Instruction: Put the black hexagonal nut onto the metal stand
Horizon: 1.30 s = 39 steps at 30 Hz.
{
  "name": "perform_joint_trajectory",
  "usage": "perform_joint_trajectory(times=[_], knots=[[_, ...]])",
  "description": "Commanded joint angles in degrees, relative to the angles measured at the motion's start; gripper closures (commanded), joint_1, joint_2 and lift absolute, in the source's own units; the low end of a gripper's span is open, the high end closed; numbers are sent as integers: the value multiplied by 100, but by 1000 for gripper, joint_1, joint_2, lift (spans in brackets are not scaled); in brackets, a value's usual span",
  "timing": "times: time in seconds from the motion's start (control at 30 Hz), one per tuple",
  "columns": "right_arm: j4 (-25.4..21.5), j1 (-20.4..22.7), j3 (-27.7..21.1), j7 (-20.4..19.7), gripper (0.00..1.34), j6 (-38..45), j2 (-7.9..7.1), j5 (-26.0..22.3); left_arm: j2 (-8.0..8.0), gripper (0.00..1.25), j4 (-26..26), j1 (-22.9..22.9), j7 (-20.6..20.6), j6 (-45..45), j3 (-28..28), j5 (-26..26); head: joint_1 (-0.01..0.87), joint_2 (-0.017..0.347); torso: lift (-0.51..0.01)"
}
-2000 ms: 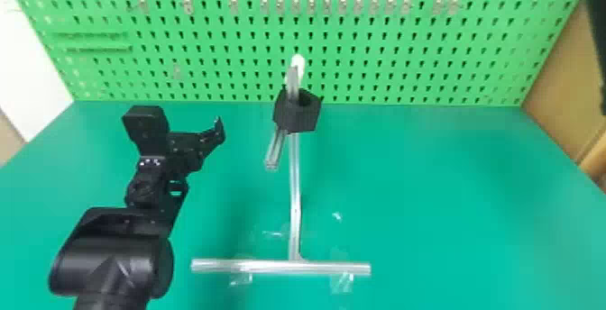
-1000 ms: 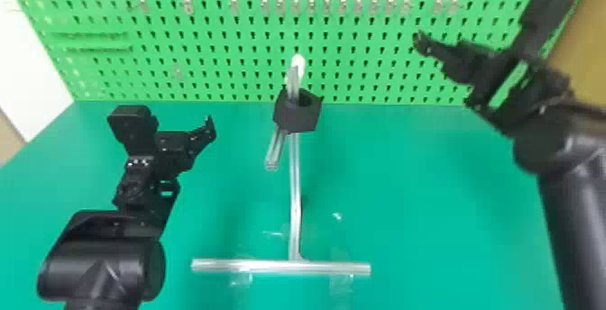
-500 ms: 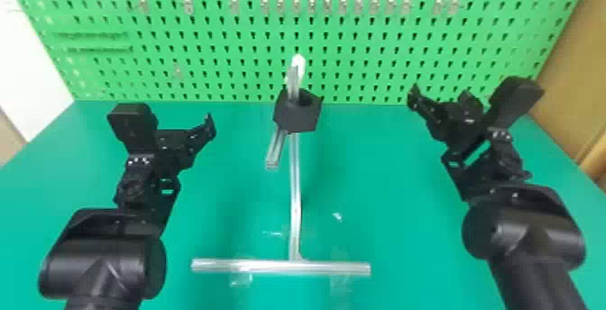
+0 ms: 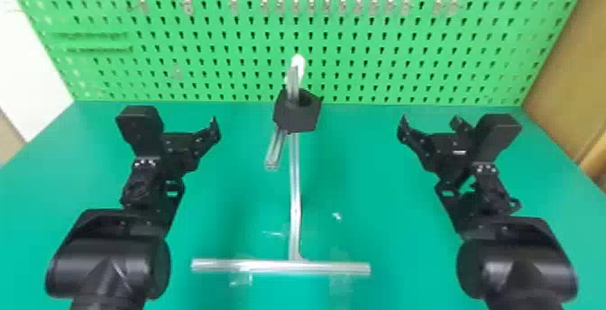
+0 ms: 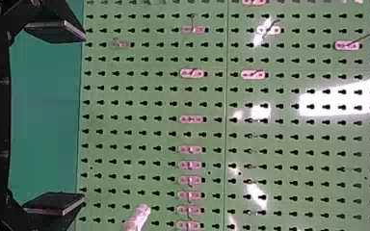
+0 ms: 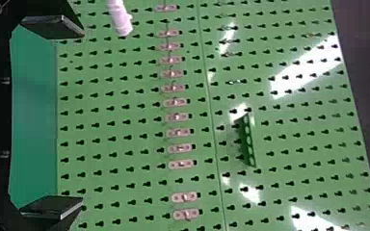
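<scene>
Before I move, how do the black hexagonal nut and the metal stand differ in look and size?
The nut is black; the stand is silvery. The nut is one compact, faceted block with an opening; the stand is a far larger frame of slender bars. Both are in front of the green pegboard.

Bright — white glare patches the pegboard (image 5: pixel 289 144) in both wrist views.

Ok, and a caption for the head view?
Black nut around the metal stand, left arm and right arm clear of it on either side.
</scene>
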Motion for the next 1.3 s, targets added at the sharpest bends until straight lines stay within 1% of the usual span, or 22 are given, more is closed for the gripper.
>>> perform_joint_trajectory(times=[0.0, 0.07, 0.27, 0.5, 0.8, 0.97, 1.27], knots=[[-76, 98, 14, 0, 81, 229, -2, 210, 0, 114, 28, 32, 0, 0, -14, -1, 693, 81, -1], [-76, 98, 14, 0, 81, 264, 7, 281, 0, 114, 46, 32, 0, 0, -31, 8, 693, 81, -1], [-76, 80, 14, 0, 81, 308, -55, 254, 0, 114, 108, 15, 0, 0, -93, 17, 693, 81, -1], [-93, 80, -4, 0, 81, 396, -116, 131, 0, 114, 108, 23, 0, 0, -75, 25, 693, 81, -1], [-146, 80, -30, 0, 81, 449, -134, 158, 0, 114, 90, 41, -9, -9, -93, 61, 693, 81, -1], [-216, 98, -118, 0, 82, 519, -125, 254, 0, 114, 90, 41, -18, -9, -66, 17, 693, 81, -1], [-287, 133, -338, -8, 84, 528, -46, 263, 0, 114, 90, -3, -18, -9, -40, -54, 693, 81, -1]])
